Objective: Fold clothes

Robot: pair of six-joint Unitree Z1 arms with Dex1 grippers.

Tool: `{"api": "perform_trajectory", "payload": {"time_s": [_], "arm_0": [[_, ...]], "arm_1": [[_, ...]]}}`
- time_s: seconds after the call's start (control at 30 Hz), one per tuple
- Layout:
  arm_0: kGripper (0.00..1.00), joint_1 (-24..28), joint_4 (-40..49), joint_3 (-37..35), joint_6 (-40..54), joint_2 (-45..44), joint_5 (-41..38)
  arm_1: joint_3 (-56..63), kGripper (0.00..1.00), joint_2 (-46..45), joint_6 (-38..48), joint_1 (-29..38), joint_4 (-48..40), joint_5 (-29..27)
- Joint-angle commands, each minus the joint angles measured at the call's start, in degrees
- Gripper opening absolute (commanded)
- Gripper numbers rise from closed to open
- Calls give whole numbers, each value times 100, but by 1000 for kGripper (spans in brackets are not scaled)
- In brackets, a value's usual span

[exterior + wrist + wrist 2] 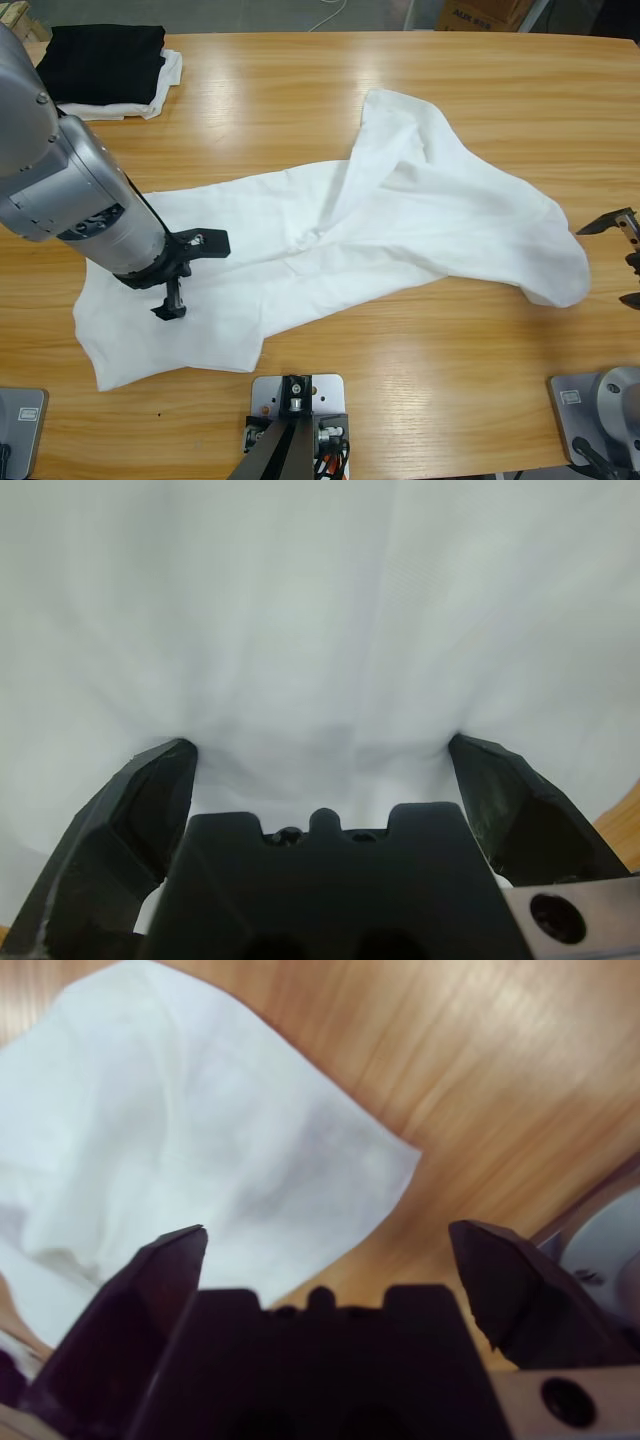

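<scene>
White T-shirt lay crumpled and spread diagonally across the table, from near the front-left corner up toward the right edge. My left gripper was down on its front-left part, jaws spread wide, cloth between them, nothing pinched. My right gripper sat at the right edge, jaws wide apart, just beside the shirt's right end, not touching.

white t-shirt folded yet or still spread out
Not folded: the white T-shirt lies loosely spread and rumpled across the table, one part flopped over near the middle.
</scene>
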Motion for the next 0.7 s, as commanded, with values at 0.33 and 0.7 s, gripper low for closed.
{"api": "perform_trajectory", "payload": {"time_s": [0.33, 0.7], "arm_0": [[950, -102, 86, 19, 497, 489, -199], [950, -59, 82, 42, 515, 522, -199]], "arm_1": [[1128, 863, 345, 4404, 1789, -1479, -728], [1084, 823, 749, 5063, 2562, -1500, -675]]}}
